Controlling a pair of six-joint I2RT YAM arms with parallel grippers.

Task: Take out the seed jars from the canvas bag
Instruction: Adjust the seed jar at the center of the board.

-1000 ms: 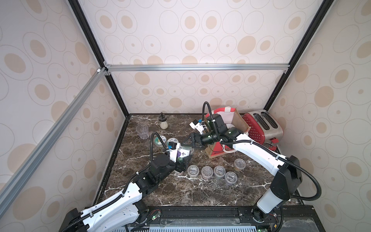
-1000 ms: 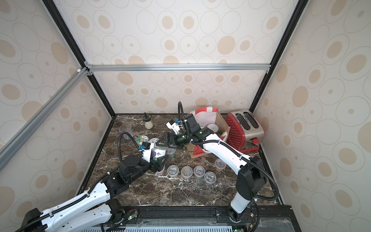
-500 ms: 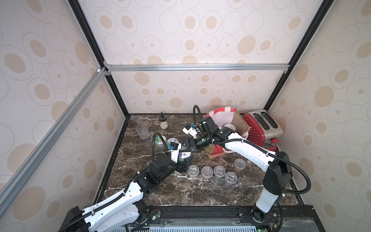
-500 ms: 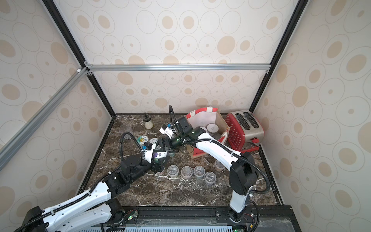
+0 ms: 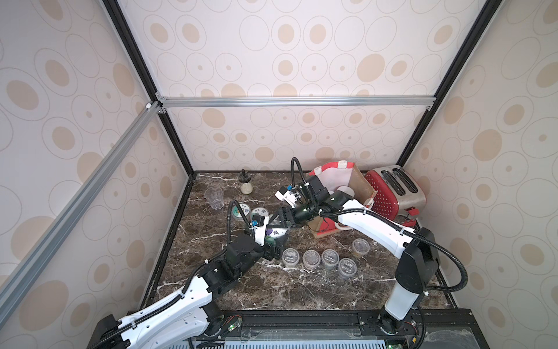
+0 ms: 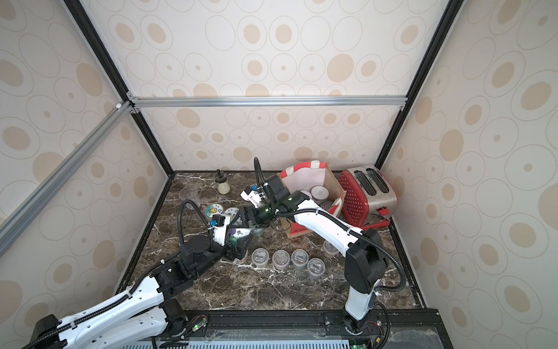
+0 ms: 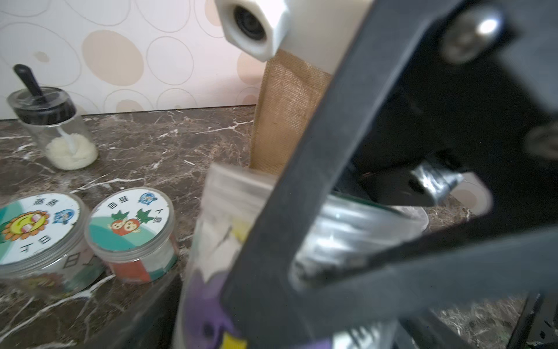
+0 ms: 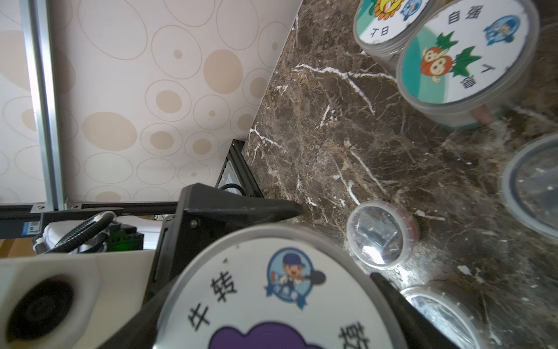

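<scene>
Fingers (image 8: 241, 205) of both grippers, the left gripper (image 5: 275, 240) and the right gripper (image 5: 279, 220), stand wide around one seed jar (image 8: 271, 287) with a purple picture on its lid. I cannot tell which gripper is really squeezing it. Other seed jars (image 5: 311, 258) sit on the table (image 5: 271, 290), and at least one with a white lid (image 6: 320, 192) is inside the canvas bag (image 5: 359, 181). I think the purple jar is light, hard and smooth, so it could slip or tip. It seems best to hold its round side, just under the lid, and squeeze gently, not hard.
</scene>
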